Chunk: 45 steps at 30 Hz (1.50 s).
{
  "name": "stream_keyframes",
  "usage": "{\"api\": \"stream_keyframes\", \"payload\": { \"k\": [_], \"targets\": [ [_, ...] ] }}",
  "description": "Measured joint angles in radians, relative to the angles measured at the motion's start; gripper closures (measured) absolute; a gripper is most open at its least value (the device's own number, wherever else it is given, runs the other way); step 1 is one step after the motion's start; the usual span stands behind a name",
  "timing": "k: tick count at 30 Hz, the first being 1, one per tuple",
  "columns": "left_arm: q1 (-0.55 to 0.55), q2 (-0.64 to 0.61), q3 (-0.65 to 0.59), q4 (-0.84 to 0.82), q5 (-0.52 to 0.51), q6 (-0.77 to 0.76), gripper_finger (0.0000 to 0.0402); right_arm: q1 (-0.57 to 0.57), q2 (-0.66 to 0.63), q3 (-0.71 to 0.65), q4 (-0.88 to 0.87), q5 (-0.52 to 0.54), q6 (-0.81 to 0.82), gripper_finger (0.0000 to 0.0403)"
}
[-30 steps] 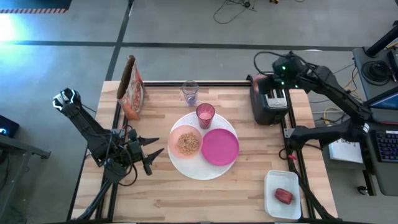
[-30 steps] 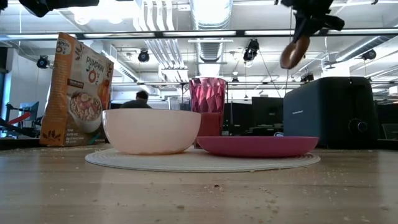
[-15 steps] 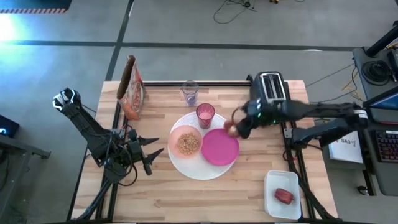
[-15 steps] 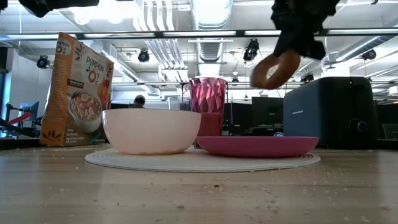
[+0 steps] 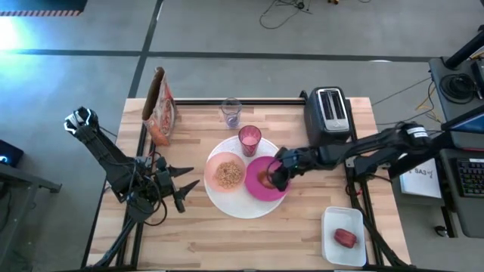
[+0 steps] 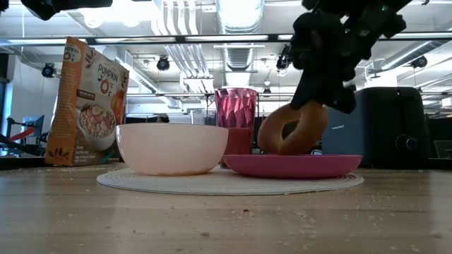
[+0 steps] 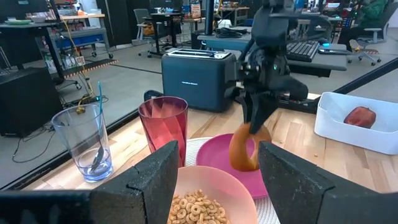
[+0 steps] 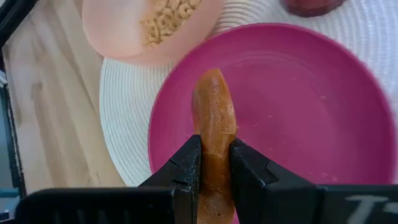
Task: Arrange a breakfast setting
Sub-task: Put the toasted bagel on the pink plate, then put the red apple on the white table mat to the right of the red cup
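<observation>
Low view has the right gripper (image 6: 319,106) with jaws pinching the brown bun (image 6: 291,128) on edge just over the magenta plate (image 6: 292,166), probably for dropping it centered, left jaws idling open.

A cereal box (image 5: 159,106) stands near the table's (image 5: 197,234) far left corner, a clear tumbler (image 5: 231,112) at its far edge, a black toaster (image 5: 328,115) at the far right corner.
</observation>
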Motion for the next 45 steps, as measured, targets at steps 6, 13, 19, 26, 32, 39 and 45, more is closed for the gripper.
{"api": "stream_keyframes", "payload": {
  "k": [6,13,19,26,32,39,45],
  "targets": [
    [0.0,0.0,0.0,0.0,0.0,-0.004,0.0197,0.003,0.078,0.01,0.03,-0.019,0.0,0.0331],
    [0.0,0.0,0.0,0.0,0.0,-0.004,0.0197,0.001,0.073,0.072,-0.036,-0.034,-0.038,0.0271],
    [0.0,0.0,0.0,-0.002,0.001,-0.004,0.0197,-0.003,0.007,0.245,-0.362,0.064,-0.079,0.0231],
    [0.0,0.0,0.0,-0.012,0.001,-0.004,0.0197,0.063,-0.02,0.459,-0.755,0.103,0.135,0.0228],
    [-0.001,0.0,0.0,-0.013,0.006,-0.006,0.0197,0.277,-0.019,0.496,-0.966,0.096,0.546,0.023],
    [-0.002,0.0,0.0,-0.034,0.053,0.003,0.0197,0.594,-0.019,0.47,-1.06,0.094,1.073,0.0219],
    [-0.002,0.0,0.0,-0.038,0.079,0.003,0.0197,0.778,0.027,0.451,-1.044,-0.066,1.305,0.0197]
  ]
}}
